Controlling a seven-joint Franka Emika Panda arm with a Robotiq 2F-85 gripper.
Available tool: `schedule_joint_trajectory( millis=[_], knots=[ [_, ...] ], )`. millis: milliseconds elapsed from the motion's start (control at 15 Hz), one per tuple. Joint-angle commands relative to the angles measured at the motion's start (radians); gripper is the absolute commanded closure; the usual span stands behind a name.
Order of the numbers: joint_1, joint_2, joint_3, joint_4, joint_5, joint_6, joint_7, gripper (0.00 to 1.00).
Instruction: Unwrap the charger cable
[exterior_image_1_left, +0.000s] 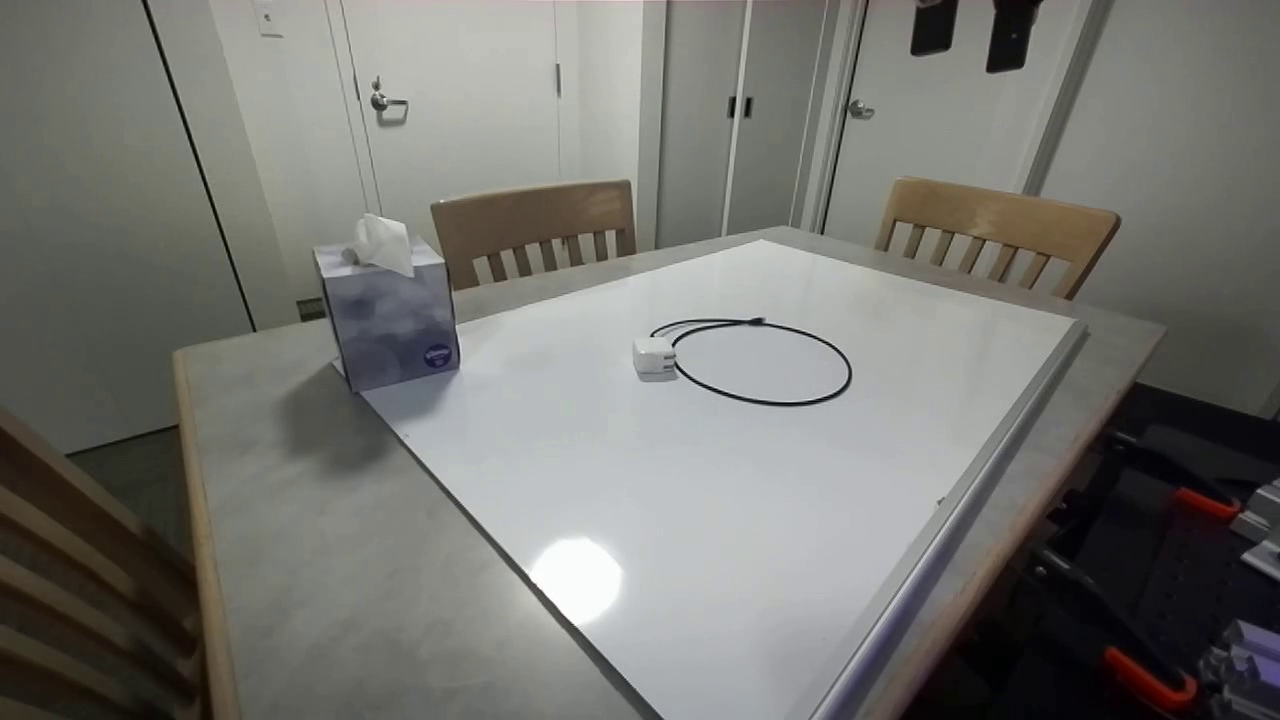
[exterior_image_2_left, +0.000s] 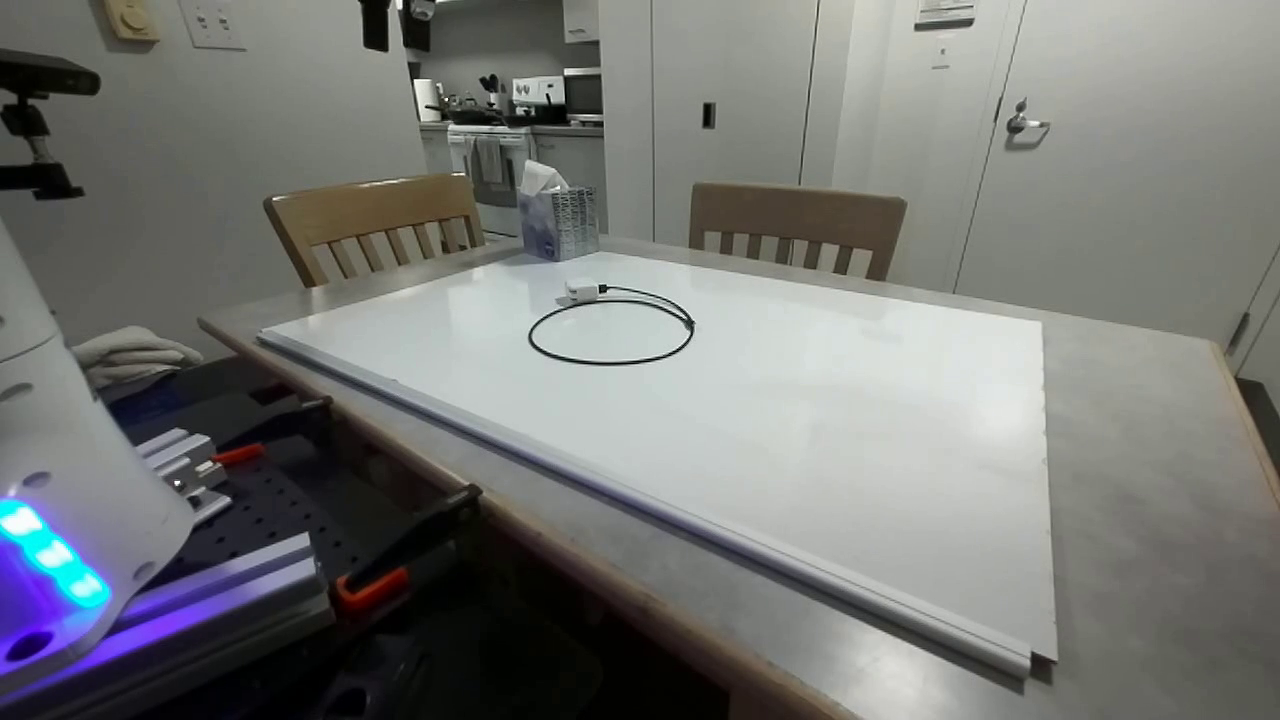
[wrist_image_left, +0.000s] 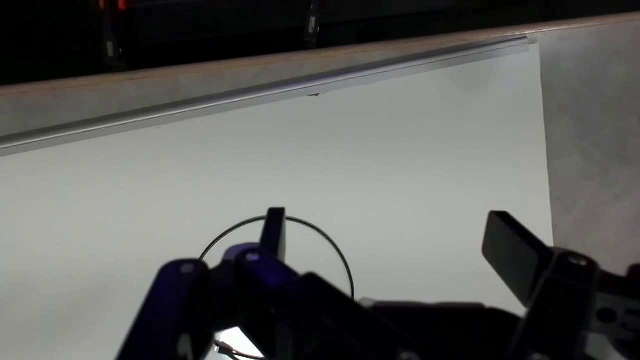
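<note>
Cable (exterior_image_1_left: 780, 403), thin, black, looped, lies right of its white cube plug (exterior_image_1_left: 653, 355) in an exterior view; black gripper (wrist_image_left: 387, 230) hangs, fingers apart. Tugging could drag the unanchored-looking plug.

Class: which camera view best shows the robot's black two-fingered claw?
The wrist view: the black two-fingered claw looms large, both fingers visible and spread apart. Both exterior views catch little more than dark fingertips at the top edge.
</note>
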Motion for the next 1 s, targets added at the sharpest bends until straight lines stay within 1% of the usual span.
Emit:
schedule_joint_trajectory(
  millis=[0,67,333,400,600,733,933],
  knots=[
    [-0.001,0.023,0.001,0.010,-0.012,0.008,-0.027,0.00],
    [0.001,0.027,0.003,0.005,-0.038,0.035,-0.059,0.00],
    [0.018,0.080,-0.009,0.010,-0.104,0.065,-0.213,0.00],
    [0.022,0.097,-0.011,0.010,-0.125,0.085,-0.263,0.00],
    [0.025,0.158,-0.016,0.007,-0.179,0.150,-0.361,0.00],
    [0.020,0.202,-0.020,0.005,-0.216,0.173,-0.399,0.00],
    [0.012,0.248,-0.016,0.018,-0.306,0.154,-0.412,0.00]
  ],
)
